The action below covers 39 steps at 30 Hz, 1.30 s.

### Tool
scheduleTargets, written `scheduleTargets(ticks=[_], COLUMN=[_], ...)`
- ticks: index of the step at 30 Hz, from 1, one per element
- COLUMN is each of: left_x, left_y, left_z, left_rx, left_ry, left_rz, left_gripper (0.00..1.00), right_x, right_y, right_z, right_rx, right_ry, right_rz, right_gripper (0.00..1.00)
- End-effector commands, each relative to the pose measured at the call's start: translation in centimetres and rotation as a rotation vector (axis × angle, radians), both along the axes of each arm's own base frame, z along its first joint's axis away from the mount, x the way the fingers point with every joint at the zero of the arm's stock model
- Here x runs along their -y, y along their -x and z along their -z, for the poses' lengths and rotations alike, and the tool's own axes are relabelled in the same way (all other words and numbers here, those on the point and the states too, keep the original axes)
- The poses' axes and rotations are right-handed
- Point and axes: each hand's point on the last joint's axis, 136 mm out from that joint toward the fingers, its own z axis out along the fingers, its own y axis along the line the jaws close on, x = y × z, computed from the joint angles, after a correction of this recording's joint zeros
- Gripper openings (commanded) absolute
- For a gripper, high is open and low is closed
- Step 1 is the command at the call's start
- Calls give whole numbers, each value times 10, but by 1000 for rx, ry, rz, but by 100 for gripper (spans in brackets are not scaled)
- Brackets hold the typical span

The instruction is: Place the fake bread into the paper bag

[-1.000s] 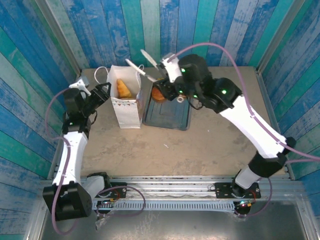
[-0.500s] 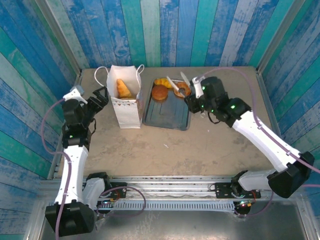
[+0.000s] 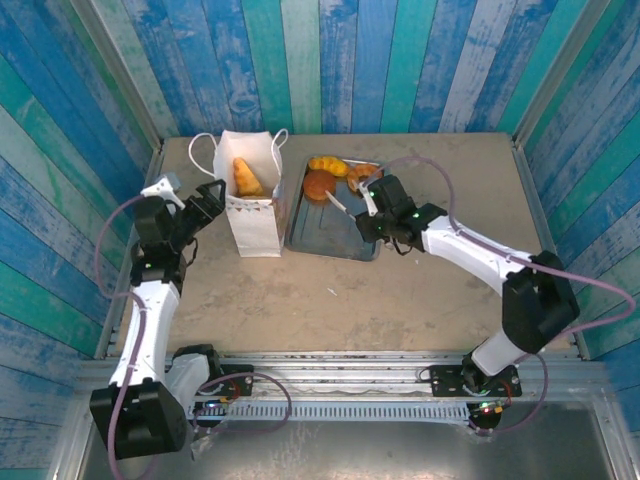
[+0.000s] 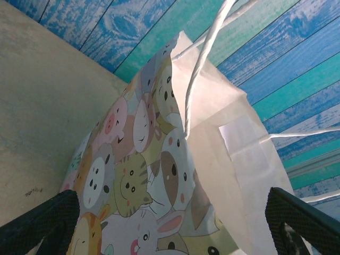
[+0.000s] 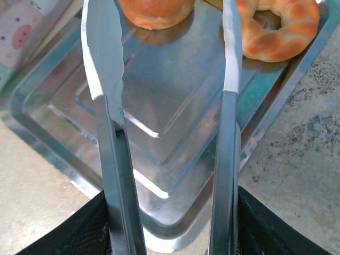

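The paper bag [image 3: 250, 215] stands open at the back left with a croissant [image 3: 245, 178] inside. Its cartoon-animal side [image 4: 138, 159] fills the gap between the spread fingers of my open left gripper [image 3: 208, 195] [image 4: 175, 223]. A round bun [image 3: 319, 184] [image 5: 154, 10], a ring doughnut [image 3: 362, 175] [image 5: 279, 26] and a croissant [image 3: 325, 163] lie at the far end of the grey tray [image 3: 335, 240]. My right gripper [image 3: 368, 219] [image 5: 162, 48] carries metal tongs low over the tray, its blades apart and empty, just short of the bun and doughnut.
The tray [image 5: 159, 133] lies right beside the bag, whose edge [image 5: 21, 26] shows at the right wrist view's top left. White cord handles [image 4: 204, 58] rise from the bag's rim. Painted plank walls enclose the table on three sides.
The right arm came down low over the tray, tongs empty throughout. The left gripper shifted slightly and stays at the bag's left side.
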Motion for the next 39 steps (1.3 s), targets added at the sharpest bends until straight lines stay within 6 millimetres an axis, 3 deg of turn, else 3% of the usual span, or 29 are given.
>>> scheduleTargets(ticks=[1,13,25,39], left_x=[5,2,1,0], left_y=[-3,-7,-6,-5], left_z=[-8,-3,-5,-4], left_rx=[31,13,11,6], left_ry=[-24,-43,-61,-78], left_rz=[39,30,26,21], left_gripper=[94,94,94,94], right_x=[-8,-33,-50,-52], right_y=[-20,-50,-64,-79], right_z=[-5,26,46,59], right_rx=[84,84,48,39], right_ry=[7,37,29,64], right_rz=[-10,-61,-92,-71], right_gripper=[58,65,67,67])
